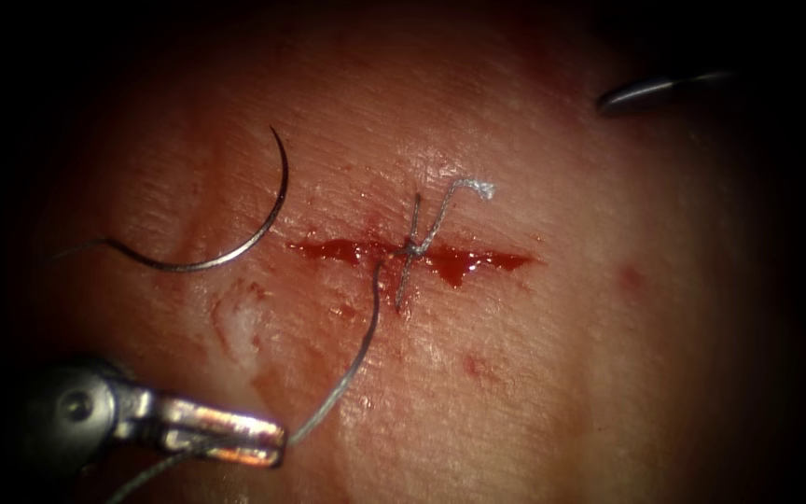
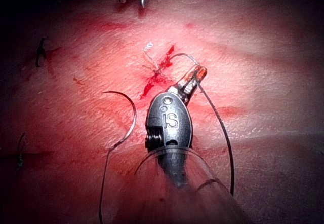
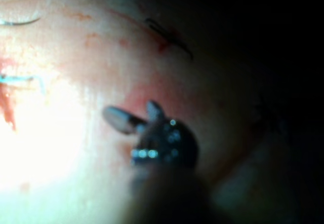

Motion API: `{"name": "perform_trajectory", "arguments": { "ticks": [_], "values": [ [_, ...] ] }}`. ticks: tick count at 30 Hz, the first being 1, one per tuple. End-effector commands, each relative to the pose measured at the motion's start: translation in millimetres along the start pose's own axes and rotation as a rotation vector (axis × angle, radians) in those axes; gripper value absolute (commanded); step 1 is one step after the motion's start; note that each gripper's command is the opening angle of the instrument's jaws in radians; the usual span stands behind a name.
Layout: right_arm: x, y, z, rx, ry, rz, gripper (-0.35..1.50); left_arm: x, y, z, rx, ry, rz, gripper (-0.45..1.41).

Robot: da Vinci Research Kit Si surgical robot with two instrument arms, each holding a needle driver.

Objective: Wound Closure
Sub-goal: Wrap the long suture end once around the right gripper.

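Nearest, the left tool [image 1: 268,443] lies low over the tissue [image 1: 552,373], at its near left corner in the endoscope view. Its jaws are together, clamped on the thread [image 1: 352,364]. The left wrist view shows the same tool [image 2: 195,78] with its tips beside the cut and the thread [image 2: 223,133] running back along the shaft.

From the jaws the thread curves up to the cut [image 1: 478,261], where it runs to the knot. The knot [image 1: 412,247] sits on the cut near its middle, with one short end, which rises to a frayed tip [image 1: 482,189] above the cut. Red fluid [image 1: 454,271] fills the cut and pools below it right of the knot.

The needle [image 1: 235,252] lies flat on the tissue left of the cut, free of both tools and not in the tissue. Its curve opens up and to the left, with one end high near the cut's left end and the other trailing away toward the left edge. In the left wrist view the needle [image 2: 129,117] lies beside the tool's body.

Farthest, the right tool [image 1: 627,96] hangs at the far right corner of the tissue, well apart from the cut. In the right wrist view its jaws [image 3: 136,115] stand apart and hold nothing.
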Motion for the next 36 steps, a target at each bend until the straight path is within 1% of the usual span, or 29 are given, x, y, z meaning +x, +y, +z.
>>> {"name": "perform_trajectory", "arguments": {
  "ticks": [1, 3, 4, 6, 8, 9, 11, 12, 14, 17, 18, 24, 27, 29, 32, 36],
  "values": [
    [1.0, -0.2, 0.5, -0.034, 0.026, 0.017, 1.21, -0.2, -0.7, 0.5, 0.000, 0.002, 0.005, -0.45],
    [1.8, -2.1, 1.3, -0.065, 0.063, 0.047, 1.15, 0.4, -1.1, 0.5, 0.000, 0.003, 0.011, -0.45],
    [2.4, -3.8, 2.6, -0.081, 0.093, 0.063, 1.10, 0.7, -1.3, 0.5, -0.003, 0.005, 0.015, -0.45],
    [2.9, -5.5, 4.3, -0.083, 0.113, 0.070, 1.04, 0.8, -1.4, 0.5, -0.003, 0.008, 0.013, -0.45],
    [3.4, -8.2, 8.2, -0.054, 0.129, 0.067, 0.89, 0.8, -1.8, 0.3, -0.006, 0.006, 0.017, -0.45],
    [3.5, -9.3, 10.2, -0.032, 0.138, 0.057, 0.78, 0.8, -2.0, 0.2, -0.008, 0.004, 0.016, -0.45],
    [3.6, -10.1, 11.8, -0.015, 0.148, 0.045, 0.64, 0.9, -2.2, 0.2, -0.009, 0.001, 0.020, -0.45],
    [3.5, -11.0, 13.6, 0.003, 0.150, 0.036, 0.61, 1.1, -2.7, 0.1, -0.010, 0.002, 0.022, -0.45],
    [3.3, -11.8, 14.8, 0.017, 0.150, 0.029, 0.51, 1.3, -3.4, 0.0, -0.010, 0.002, 0.023, -0.45],
    [2.8, -13.1, 16.5, 0.047, 0.145, 0.014, 0.42, 1.7, -4.4, 0.0, -0.010, 0.003, 0.032, -0.45],
    [2.5, -13.8, 17.1, 0.058, 0.143, 0.006, 0.39, 2.1, -5.3, -0.1, -0.010, 0.004, 0.031, -0.45],
    [1.9, -15.4, 16.9, 0.095, 0.146, -0.009, 0.34, 2.3, -8.8, 0.3, -0.005, 0.005, 0.046, -0.45],
    [1.0, -17.6, 16.8, 0.120, 0.146, -0.028, 0.32, 1.3, -11.0, 2.1, -0.004, 0.010, 0.045, -0.45],
    [0.8, -18.4, 16.5, 0.128, 0.148, -0.034, 0.31, 0.6, -11.9, 2.7, -0.007, 0.007, 0.047, -0.45],
    [0.8, -19.2, 16.1, 0.137, 0.149, -0.037, 0.29, -0.3, -13.0, 3.4, -0.013, -0.002, 0.050, -0.45],
    [1.1, -20.0, 15.1, 0.136, 0.154, -0.036, 0.27, -2.5, -14.9, 4.1, -0.022, -0.012, 0.059, -0.45]
  ]
}}
